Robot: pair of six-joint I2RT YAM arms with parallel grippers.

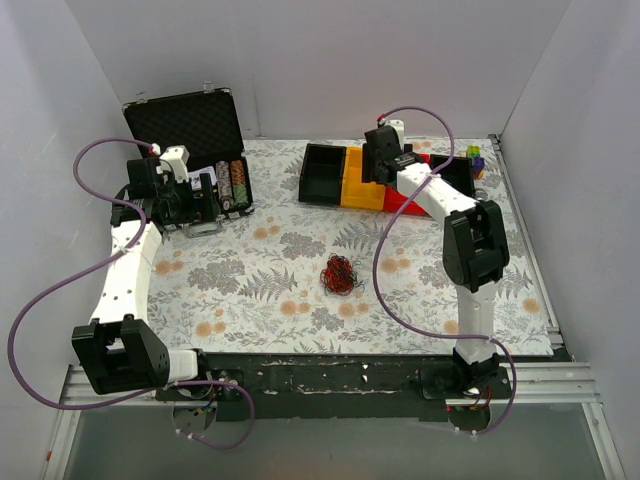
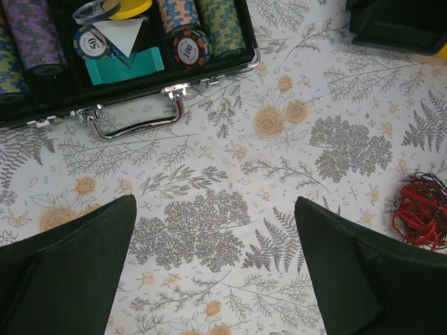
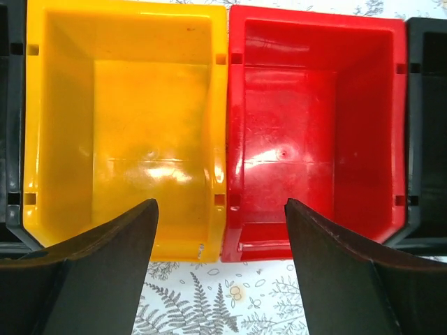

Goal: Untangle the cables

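Both hands released, empty: left hand [image 2: 215, 209] over bench [image 2: 209, 160] by chip case [image 1: 185, 122], right hand [image 3: 221, 206] over yellow bin [image 3: 126, 139] and red bin [image 3: 314, 139], far side. Tangled cables [image 1: 340, 274] mid-bench, well apart from both; left hand still, right hand moving, no grasp yet.

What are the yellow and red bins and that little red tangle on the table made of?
The yellow bin and red bin look like glossy moulded plastic: light glares off their smooth floors. The cables look like thin flexible wires, mostly red, some dark; their coating is too small to tell.
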